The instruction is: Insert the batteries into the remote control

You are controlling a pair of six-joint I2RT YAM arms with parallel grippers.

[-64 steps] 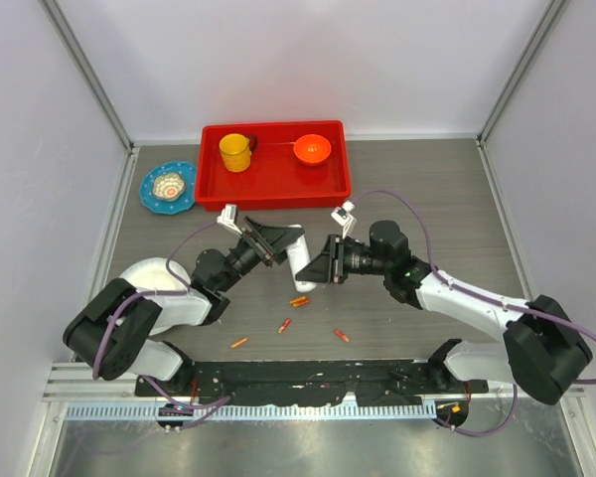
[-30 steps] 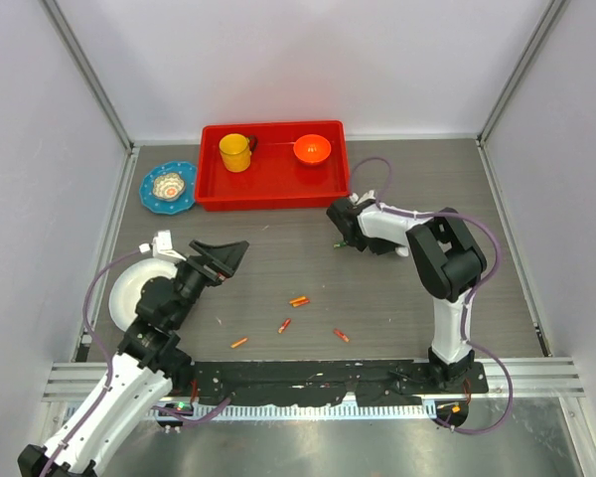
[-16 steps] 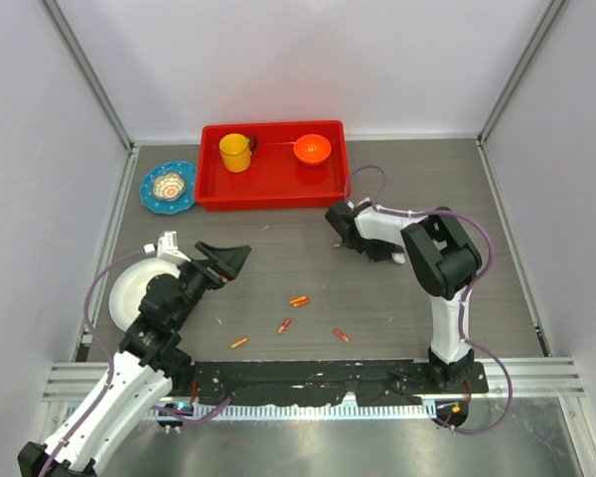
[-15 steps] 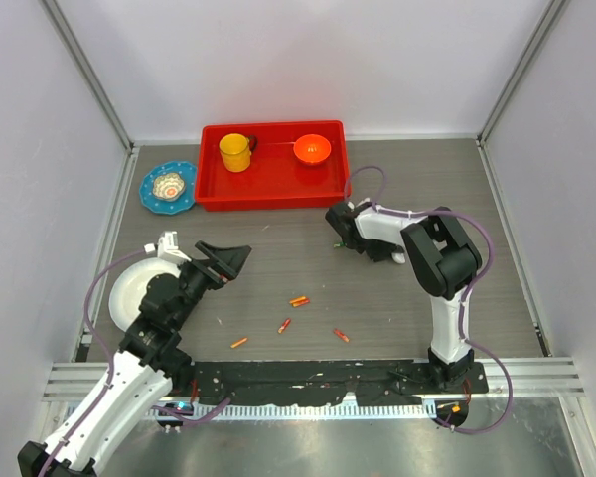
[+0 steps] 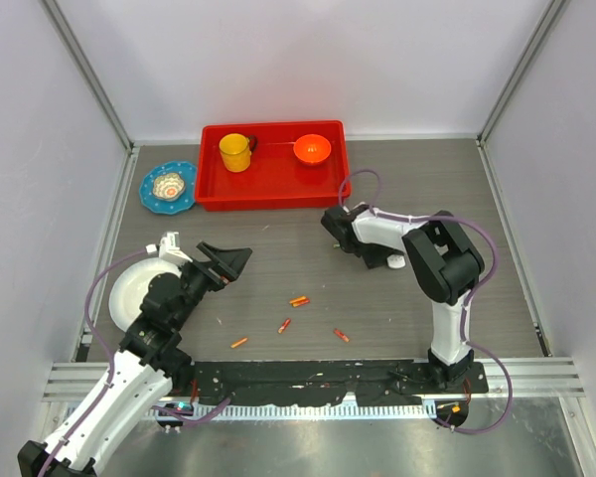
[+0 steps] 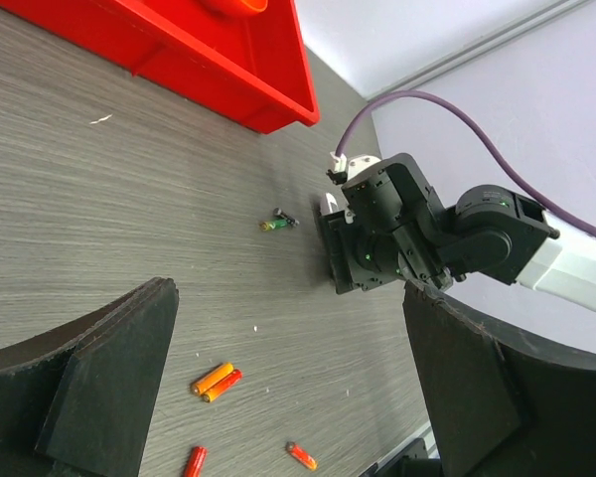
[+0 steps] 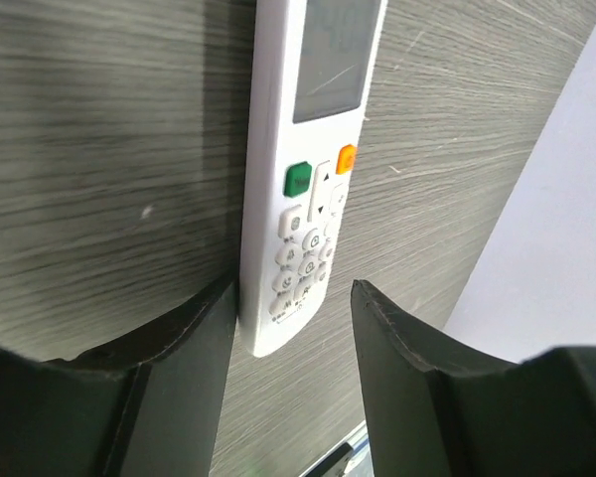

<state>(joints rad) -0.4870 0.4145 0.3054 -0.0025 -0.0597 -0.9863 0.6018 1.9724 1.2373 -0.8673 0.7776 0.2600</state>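
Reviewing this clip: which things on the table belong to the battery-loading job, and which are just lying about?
Part of the job:
- remote control
- orange batteries
- green battery

Just lying about:
- red tray
- yellow cup
- orange bowl
- blue plate
- white plate

Grey wood-grain table (image 5: 536, 229) as the floor of a small booth, grain running left to right. Closed in on three sides by plain pale walls, faintly lilac: back wall (image 5: 308, 60), left wall (image 5: 30, 149), right wall (image 5: 576, 149). Slim metal posts in the two far corners, slanting outward in the top view: left post (image 5: 87, 75), right post (image 5: 520, 70). Along the near edge, a black plate (image 5: 308, 376), then a ribbed silver rail (image 5: 308, 409), then a brushed metal sheet (image 5: 298, 447). Lit evenly and softly; only faint shadows on the table.
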